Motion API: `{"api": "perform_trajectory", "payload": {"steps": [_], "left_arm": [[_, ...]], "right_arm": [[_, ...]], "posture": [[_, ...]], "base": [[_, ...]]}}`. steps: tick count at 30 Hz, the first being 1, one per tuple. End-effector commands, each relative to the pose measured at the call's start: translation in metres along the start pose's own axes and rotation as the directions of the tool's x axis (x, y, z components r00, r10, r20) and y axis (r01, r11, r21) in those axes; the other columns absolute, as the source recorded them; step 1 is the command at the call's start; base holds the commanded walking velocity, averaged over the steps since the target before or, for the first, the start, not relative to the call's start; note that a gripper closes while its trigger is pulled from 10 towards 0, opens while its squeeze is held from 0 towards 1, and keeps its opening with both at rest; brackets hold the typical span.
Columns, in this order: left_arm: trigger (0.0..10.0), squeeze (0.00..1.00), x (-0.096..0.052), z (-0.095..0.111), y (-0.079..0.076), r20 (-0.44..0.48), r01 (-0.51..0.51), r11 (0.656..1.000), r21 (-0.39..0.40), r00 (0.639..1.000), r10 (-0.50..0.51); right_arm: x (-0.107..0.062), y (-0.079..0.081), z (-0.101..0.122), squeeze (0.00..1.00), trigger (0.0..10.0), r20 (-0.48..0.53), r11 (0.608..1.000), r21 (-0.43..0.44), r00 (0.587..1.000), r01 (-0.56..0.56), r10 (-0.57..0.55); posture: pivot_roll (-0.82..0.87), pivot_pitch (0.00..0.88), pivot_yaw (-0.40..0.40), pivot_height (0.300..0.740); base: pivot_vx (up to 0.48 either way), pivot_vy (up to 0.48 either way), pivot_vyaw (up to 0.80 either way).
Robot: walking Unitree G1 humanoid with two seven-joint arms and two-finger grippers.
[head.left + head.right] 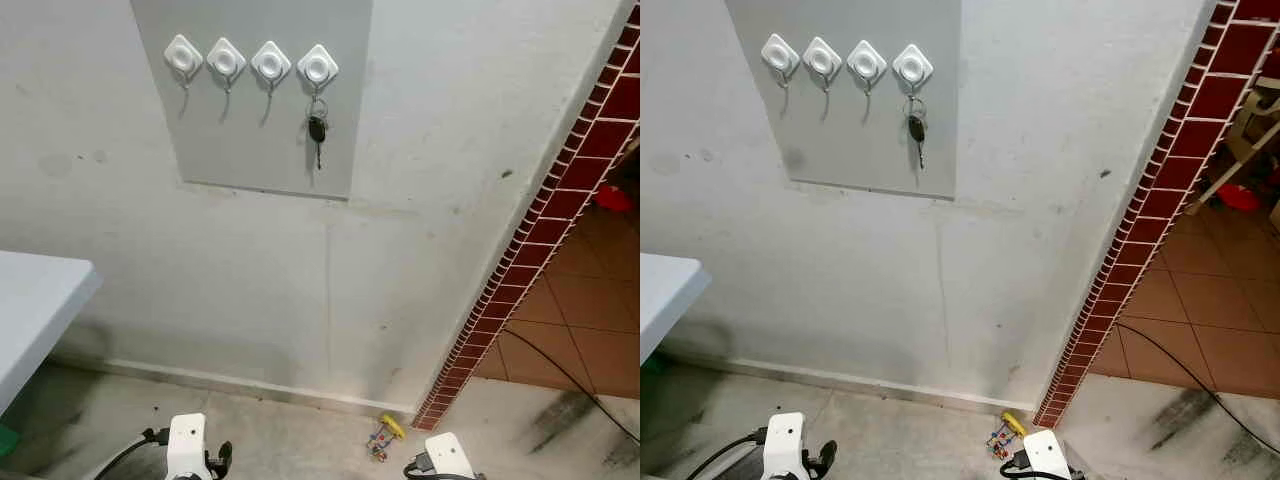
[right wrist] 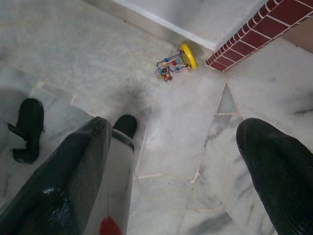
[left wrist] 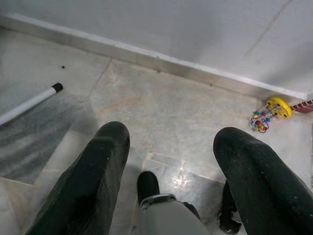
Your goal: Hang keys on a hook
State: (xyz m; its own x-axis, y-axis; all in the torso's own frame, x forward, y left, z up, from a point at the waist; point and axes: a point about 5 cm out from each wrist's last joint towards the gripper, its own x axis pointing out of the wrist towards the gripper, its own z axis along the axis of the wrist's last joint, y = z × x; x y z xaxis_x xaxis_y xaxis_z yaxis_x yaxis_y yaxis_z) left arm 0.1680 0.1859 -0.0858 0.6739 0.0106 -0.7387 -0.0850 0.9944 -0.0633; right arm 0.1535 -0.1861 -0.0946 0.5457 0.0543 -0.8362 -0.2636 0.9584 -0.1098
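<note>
Keys [image 1: 317, 129] hang from the rightmost hook [image 1: 317, 67] of four white hooks on a grey panel [image 1: 250, 140] on the far wall, dark fob and blade dangling below the ring, touching nothing else. The other three hooks to its left are bare.

My arms are down low at the near edge. My left end effector [image 3: 166, 166] points at the floor with its fingers [image 3: 93, 186] spread apart and nothing between them. My right end effector [image 2: 176, 171] is the same: fingers wide, holding nothing.

Around me: white bench [image 1: 35, 310] corner at left, near the wall. Red brick edge [image 1: 540, 230] runs diagonally at right, with orange tile floor [image 1: 580, 320] beyond it and a black cable [image 1: 570, 375] lying across that. A small bead toy [image 1: 383, 435] with a yellow end lies on the grey floor just beside the foot of the brick edge.

My left wrist view adds a white pole with a black tip [image 3: 29, 103] lying on the floor, and the skirting line along the wall. My right wrist view shows cracked marble slabs and the toy close to the brick corner.

Bare wall lies between the panel and the floor.
</note>
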Motion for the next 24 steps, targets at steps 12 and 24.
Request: {"api": "perform_trajectory", "payload": {"steps": [12,24], "left_arm": [[10.0,0.00,-0.0021,-0.0048,0.0056,-0.015,-0.031,0.999,-0.010,0.999,0.031],[10.0,0.00,-0.0018,-0.0027,0.0086,-0.008,-0.054,0.998,-0.038,0.999,0.054]], "right_arm": [[0.0013,0.0010,0.0042,0.00,10.0,0.003,1.000,-0.030,1.000,-0.003,0.003],[0.0015,0.0005,0.0053,0.00,10.0,0.004,0.999,-0.042,1.000,-0.007,0.007]], "posture": [[-0.10,0.000,-0.012,0.732],[-0.10,0.000,-0.021,0.732]], "base": [[0.000,0.000,0.80],[0.000,0.000,0.80]]}}
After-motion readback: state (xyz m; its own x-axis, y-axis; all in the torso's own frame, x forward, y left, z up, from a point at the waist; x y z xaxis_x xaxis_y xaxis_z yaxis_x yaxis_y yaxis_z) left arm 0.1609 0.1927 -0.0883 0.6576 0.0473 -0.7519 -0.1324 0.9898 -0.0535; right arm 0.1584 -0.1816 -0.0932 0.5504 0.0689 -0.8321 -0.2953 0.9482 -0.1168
